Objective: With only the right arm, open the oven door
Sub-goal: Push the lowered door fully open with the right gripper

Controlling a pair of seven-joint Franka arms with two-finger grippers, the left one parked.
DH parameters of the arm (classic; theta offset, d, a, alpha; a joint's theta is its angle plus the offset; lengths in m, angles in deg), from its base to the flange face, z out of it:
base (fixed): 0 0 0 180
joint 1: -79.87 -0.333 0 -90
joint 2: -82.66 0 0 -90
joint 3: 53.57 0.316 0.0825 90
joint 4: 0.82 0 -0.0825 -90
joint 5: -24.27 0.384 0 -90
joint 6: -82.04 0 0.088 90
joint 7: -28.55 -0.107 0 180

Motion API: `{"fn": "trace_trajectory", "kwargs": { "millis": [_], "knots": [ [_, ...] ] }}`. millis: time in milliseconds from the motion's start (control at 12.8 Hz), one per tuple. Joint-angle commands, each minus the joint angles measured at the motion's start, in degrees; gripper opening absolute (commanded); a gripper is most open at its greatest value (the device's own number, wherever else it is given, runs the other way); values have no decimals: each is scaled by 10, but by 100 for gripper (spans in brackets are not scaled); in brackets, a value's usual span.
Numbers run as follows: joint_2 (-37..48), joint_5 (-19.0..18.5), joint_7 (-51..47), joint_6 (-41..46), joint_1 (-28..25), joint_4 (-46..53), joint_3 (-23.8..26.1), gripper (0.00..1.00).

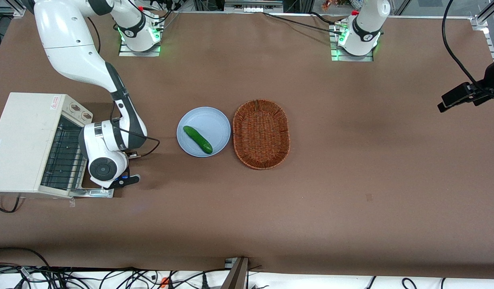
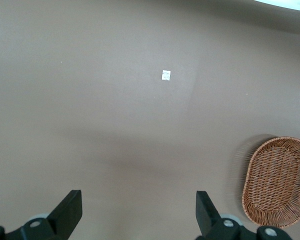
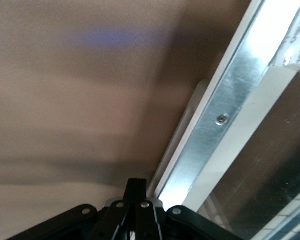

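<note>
Oven door (image 1: 95, 192) lies folded down flat in front of the cream-white oven (image 1: 28, 140), at the working arm's end of the tabletop (image 1: 351, 180). Wire rack inside the cavity is exposed to the front view. Most of the door is hidden under the right arm's wrist (image 1: 104, 156); only a strip of metal edge shows near the tabletop. Door appears fully or nearly fully open.

Claw (image 1: 124, 181) sits low, just beside the door's outer edge, close to the tabletop. In the wrist view (image 3: 136, 192) its two fingers are pressed together with nothing between them. Shiny metal inner frame (image 3: 230, 120) and dark glass run close alongside.

Handling judgement: door is a rigid hinged panel of metal frame and glass, moderate weight, swings on a bottom hinge only. The glass is the fragile part; avoid pressing on it. Polished metal is likely slippery. Best hold would be the long bar handle, only partly visible now, so I cannot tell whether the claw touches it.

Count: one oven, one door, one blue plate (image 1: 204, 131) carrying one cucumber (image 1: 197, 139), one wicker basket (image 1: 261, 134) beside the plate.
</note>
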Motion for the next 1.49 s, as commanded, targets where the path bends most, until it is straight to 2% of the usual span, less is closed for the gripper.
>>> {"fn": "trace_trajectory", "kwargs": {
  "millis": [0,471,784,1176,1412],
  "knots": [
    [1,-9,15,23,17,-2,-30,0],
    [-3,127,-14,27,1,-2,-29,0],
    [-1,187,-40,46,-13,23,-29,0],
    [12,189,-38,106,-13,94,-31,0],
    [69,183,13,114,-10,99,-37,0]
  ]
}}
